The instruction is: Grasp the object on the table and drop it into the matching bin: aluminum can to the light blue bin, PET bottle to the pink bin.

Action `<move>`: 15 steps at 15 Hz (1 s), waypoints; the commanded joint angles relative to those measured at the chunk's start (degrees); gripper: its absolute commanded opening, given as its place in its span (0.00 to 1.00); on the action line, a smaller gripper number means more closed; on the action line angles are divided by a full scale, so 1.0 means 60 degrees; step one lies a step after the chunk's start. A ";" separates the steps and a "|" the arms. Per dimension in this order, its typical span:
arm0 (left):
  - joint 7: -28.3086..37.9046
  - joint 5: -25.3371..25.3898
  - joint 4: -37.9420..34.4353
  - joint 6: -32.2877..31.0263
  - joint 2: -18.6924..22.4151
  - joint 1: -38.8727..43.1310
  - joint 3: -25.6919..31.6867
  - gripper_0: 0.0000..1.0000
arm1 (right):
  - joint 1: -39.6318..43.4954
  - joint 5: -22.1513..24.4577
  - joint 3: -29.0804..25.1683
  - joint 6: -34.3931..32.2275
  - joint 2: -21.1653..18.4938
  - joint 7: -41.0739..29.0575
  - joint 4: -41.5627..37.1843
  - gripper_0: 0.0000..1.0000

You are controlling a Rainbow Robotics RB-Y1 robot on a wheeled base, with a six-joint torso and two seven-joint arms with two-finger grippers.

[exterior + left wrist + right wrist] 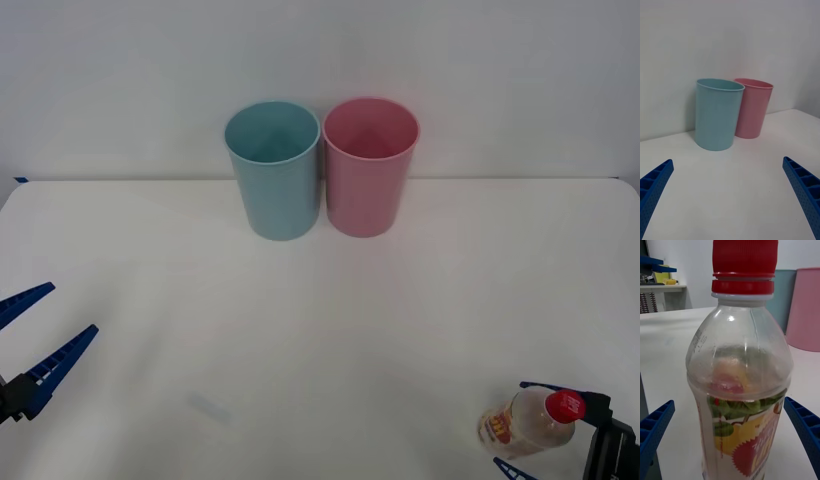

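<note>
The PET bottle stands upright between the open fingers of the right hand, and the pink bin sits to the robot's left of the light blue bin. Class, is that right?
Not quite. The front view shows the pink bin on the robot's right of the light blue bin, not its left. The rest holds: the PET bottle stands upright between the open fingers of the right hand.

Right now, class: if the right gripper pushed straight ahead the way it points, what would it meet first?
The PET bottle, standing upright between the right gripper's open fingers; the bins stand farther behind it.
</note>
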 commanded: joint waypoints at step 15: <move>0.0000 0.0000 0.0000 0.0000 0.0000 0.0000 0.0000 1.00 | -0.0205 -0.0005 0.0149 0.0059 0.0266 0.0011 -0.0001 0.00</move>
